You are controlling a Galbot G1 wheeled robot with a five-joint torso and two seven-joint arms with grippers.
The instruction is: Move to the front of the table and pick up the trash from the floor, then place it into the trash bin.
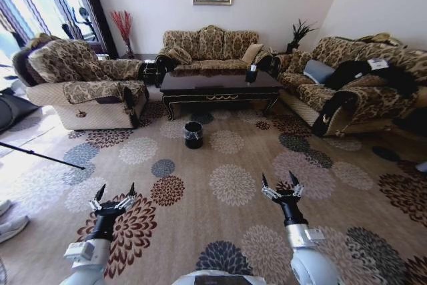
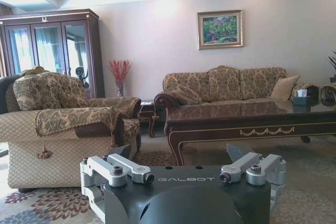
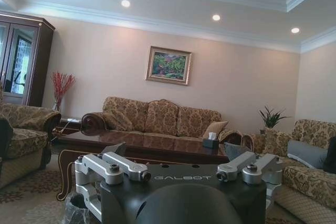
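"GALBOT" on left gripper (image 2: 181,153) housing; same on right gripper (image 3: 176,153) housing.

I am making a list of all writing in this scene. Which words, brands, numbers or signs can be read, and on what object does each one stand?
"GALBOT" on the dark housing of the left gripper, seen in the left wrist view.
"GALBOT" on the dark housing of the right gripper, seen in the right wrist view.
White tag on the right sofa: too small to read.
Tissue box on the table: no legible print.
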